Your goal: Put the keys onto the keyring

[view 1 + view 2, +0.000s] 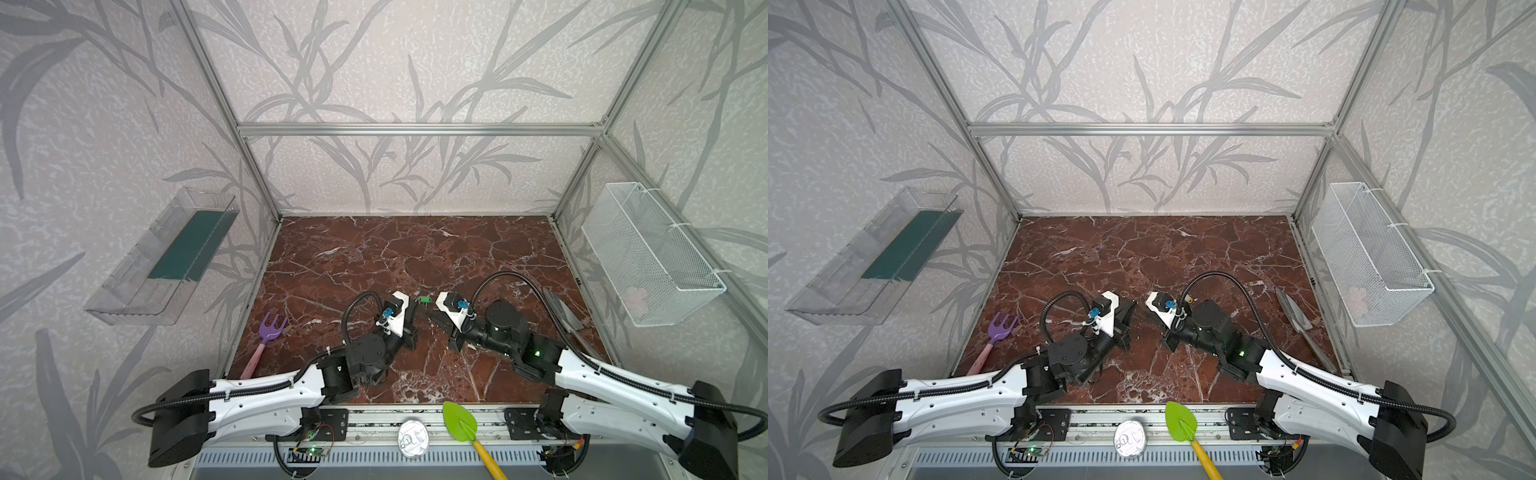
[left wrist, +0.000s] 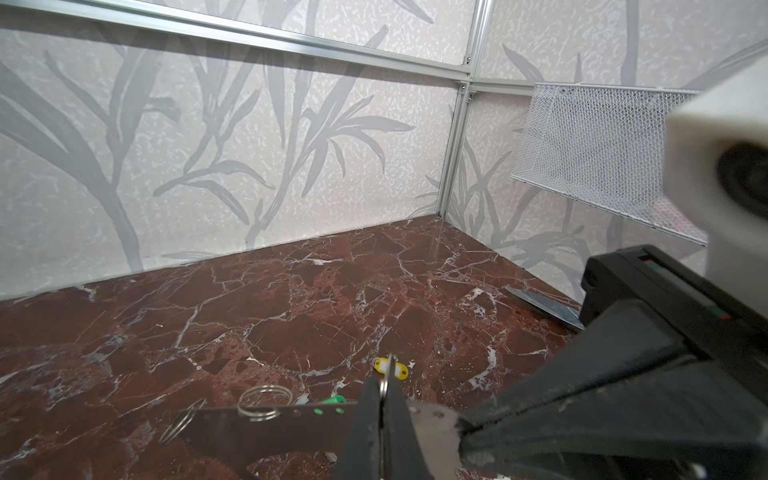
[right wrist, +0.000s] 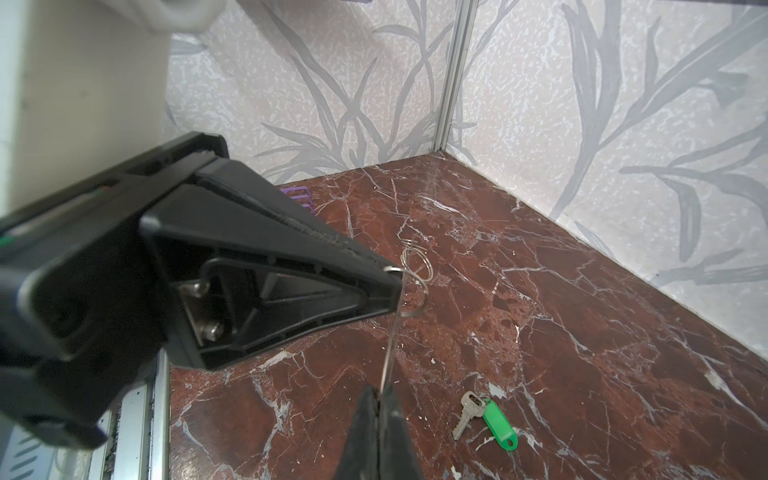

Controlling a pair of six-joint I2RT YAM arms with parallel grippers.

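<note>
Left claw (image 2: 383,390) is clenched on a wire ring (image 2: 385,379) at the edge of the keyring (image 2: 249,432). Facing it, the right claw (image 3: 378,399) pinches the plate itself. Beyond their tips, the green-tagged key (image 3: 492,415) and the yellow tag (image 2: 400,370) lie loose on the table (image 3: 582,332). Neither key looks threaded yet. Next, one claw probably has to let go and fetch a key.

tabletop (image 1: 374,257) red-brown marble, white veins | walls (image 1: 374,62) pale, grey leaf print | key (image 3: 467,409) silvery with bright green tag (image 3: 498,424) | second tag (image 2: 400,369) yellow | keyring (image 2: 291,432) dull grey | wire ring (image 2: 387,376) silvery | fork toy (image 1: 272,326) purple, pink handle | shovel (image 1: 459,419) lime green, yellow handle | basket (image 1: 648,257) white mesh | wall tray (image 1: 166,257) clear, dark green liner | arms (image 1: 266,395) white and black
</note>
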